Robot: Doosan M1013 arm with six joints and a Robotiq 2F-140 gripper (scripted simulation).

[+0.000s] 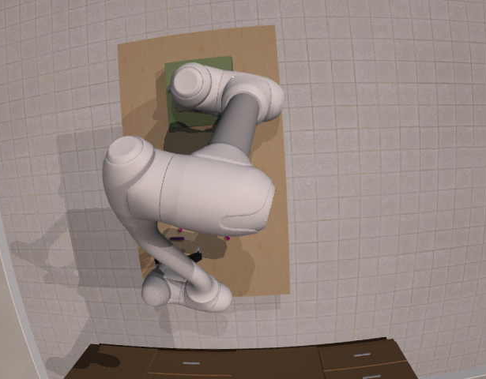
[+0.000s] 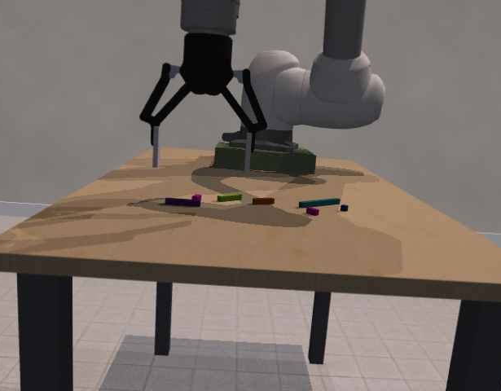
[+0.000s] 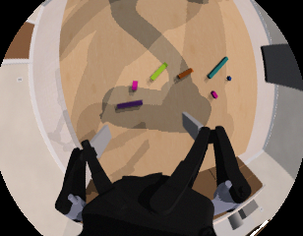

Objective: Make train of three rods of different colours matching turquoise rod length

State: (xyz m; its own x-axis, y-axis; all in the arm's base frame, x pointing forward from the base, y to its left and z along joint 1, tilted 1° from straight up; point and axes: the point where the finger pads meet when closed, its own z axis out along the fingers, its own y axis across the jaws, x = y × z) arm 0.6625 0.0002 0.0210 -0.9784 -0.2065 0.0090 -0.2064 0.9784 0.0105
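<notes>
Several rods lie on the wooden table. In the exterior view from left to right they are a purple rod (image 2: 182, 202) with a magenta rod (image 2: 196, 196) at its right end, a lime rod (image 2: 229, 196), an orange rod (image 2: 263, 200), the turquoise rod (image 2: 318, 203), a second magenta rod (image 2: 312, 210) and a small blue rod (image 2: 344, 207). The wrist view shows the purple rod (image 3: 128, 105), the lime rod (image 3: 158, 71), the orange rod (image 3: 185, 74) and the turquoise rod (image 3: 217, 67). My gripper (image 2: 201, 161) is wide open and empty, well above the table, over the purple and lime rods.
The arm's green base block (image 2: 265, 157) stands at the back of the table. In the top view the arm hides most rods; only the purple rod (image 1: 176, 238) and both magenta rods (image 1: 227, 238) peek out. A dark cabinet (image 1: 243, 361) stands on the floor.
</notes>
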